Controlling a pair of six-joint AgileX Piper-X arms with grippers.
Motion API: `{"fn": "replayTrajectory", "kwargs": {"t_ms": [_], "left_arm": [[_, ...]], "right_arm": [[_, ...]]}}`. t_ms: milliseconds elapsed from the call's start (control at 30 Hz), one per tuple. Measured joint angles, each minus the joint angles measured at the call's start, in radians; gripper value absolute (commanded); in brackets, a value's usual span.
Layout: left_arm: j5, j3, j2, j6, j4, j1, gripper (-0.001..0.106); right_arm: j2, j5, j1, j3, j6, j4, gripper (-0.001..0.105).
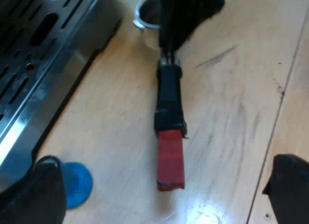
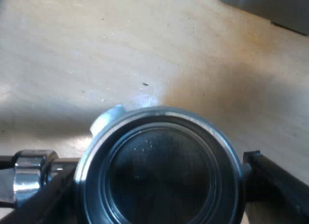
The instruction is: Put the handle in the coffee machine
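Note:
The metal holder lies over the wooden table, its dark handle ending in a red tip that points toward my left gripper. That gripper is open, its fingers wide apart on either side of the red end and not touching it. My right gripper is shut on the holder's round metal basket, one black finger on each side of the rim. The basket's dark inside faces the camera. From the left wrist view, the right gripper covers the basket end beside the machine.
The espresso machine's slotted metal drip tray stands close to the holder's basket end. A blue tamper sits on the table by the machine's base, near one left finger. A grey edge shows beyond the basket.

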Motion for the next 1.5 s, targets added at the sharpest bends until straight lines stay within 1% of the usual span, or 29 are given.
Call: {"fn": "replayTrajectory", "kwargs": {"t_ms": [133, 233, 400, 533, 667, 900, 1100, 1233, 1267, 1367, 1500], "left_arm": [[0.005, 0.004, 0.0, 0.047, -0.006, 0.0, 0.086], [0.021, 0.015, 0.0, 0.063, -0.017, 0.0, 0.086], [0.027, 0.085, 0.0, 0.065, -0.099, 0.0, 0.086], [0.078, 0.14, 0.0, 0.065, -0.15, 0.0, 0.086], [0.088, 0.172, 0.0, 0.065, -0.197, 0.0, 0.086], [0.092, 0.175, 0.014, 0.065, -0.273, 0.0, 0.086], [0.094, 0.175, 0.11, 0.063, -0.299, 0.0, 0.086], [0.094, 0.173, 0.158, 0.057, -0.322, -0.029, 0.086], [0.082, 0.173, 0.172, 0.057, -0.323, -0.067, 0.086], [0.028, 0.173, 0.196, 0.057, -0.328, -0.115, 0.086], [0.004, 0.173, 0.234, 0.046, -0.341, -0.174, 0.086]], "right_arm": [[-0.061, 0.0, 0.0, 0.0, 0.017, 0.018, 0.0], [-0.1, 0.0, 0.0, 0.0, 0.018, 0.036, 0.0], [-0.144, -0.008, 0.0, 0.0, 0.041, 0.054, 0.0], [-0.165, -0.023, 0.0, 0.0, 0.059, 0.054, 0.0], [-0.166, -0.039, 0.011, 0.0, 0.063, 0.054, 0.0], [-0.166, -0.052, 0.018, 0.0, 0.071, 0.054, 0.0], [-0.166, -0.052, 0.018, 0.0, 0.071, 0.054, 0.0], [-0.166, -0.052, 0.018, 0.0, 0.074, 0.054, 0.0], [-0.166, -0.046, 0.018, 0.0, 0.074, 0.054, 0.0], [-0.166, -0.046, 0.018, 0.0, 0.076, 0.054, 0.0], [-0.166, -0.046, 0.018, 0.0, 0.076, 0.054, 0.0]]}}
